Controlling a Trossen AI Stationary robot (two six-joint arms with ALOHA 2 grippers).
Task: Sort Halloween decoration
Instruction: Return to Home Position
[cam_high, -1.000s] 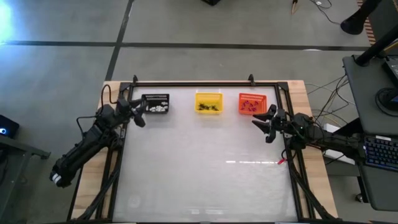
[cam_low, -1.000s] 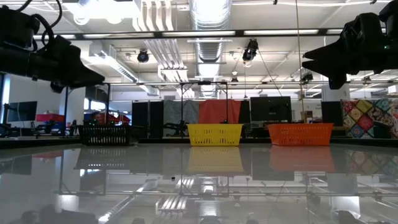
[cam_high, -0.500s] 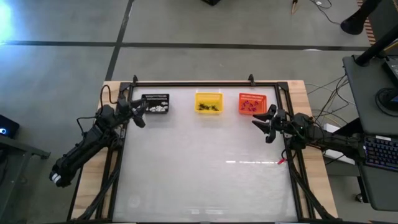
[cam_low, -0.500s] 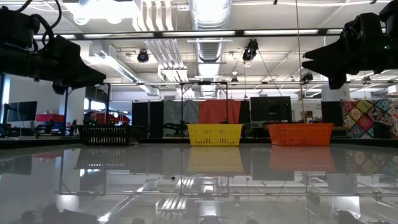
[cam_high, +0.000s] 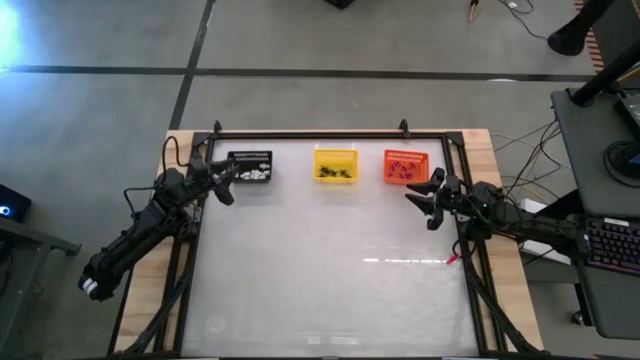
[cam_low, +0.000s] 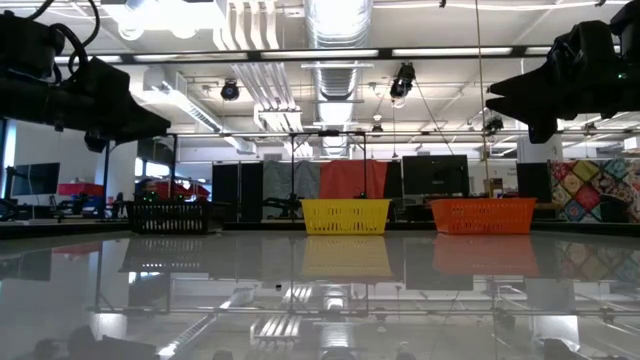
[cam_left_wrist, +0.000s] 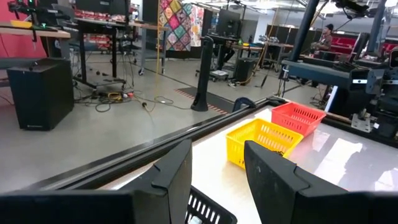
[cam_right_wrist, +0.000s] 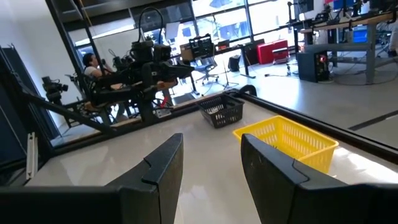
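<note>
Three slatted baskets stand in a row along the far edge of the table (cam_high: 330, 300), each apart from the next: black basket (cam_high: 250, 166) left, yellow basket (cam_high: 336, 165) centre, orange basket (cam_high: 405, 166) right. The table top is white and glossy and reflects the ceiling lights. A black rail (cam_high: 330, 134) runs just behind the baskets. A keyboard (cam_high: 612, 246) lies right of the table. A seated person (cam_right_wrist: 89, 62) is in the room beyond.

Black slatted basket (cam_high: 250, 158), far left, held white bits (cam_high: 257, 175). Yellow slatted basket (cam_high: 336, 155), far middle, held black spider-like shapes (cam_high: 336, 173). Orange slatted basket (cam_high: 405, 156), far right, held dark bits (cam_high: 402, 172), hue unclear. Table top (cam_high: 320, 270) was glossy white, black-framed, with pale wood border (cam_high: 480, 150). Left gripper (cam_left_wrist: 216, 163) and right gripper (cam_right_wrist: 211, 149) were black. Floor (cam_high: 100, 110) was grey. Patchwork quilt (cam_low: 590, 195), far right in room, showed multicoloured diamond blocks.
</note>
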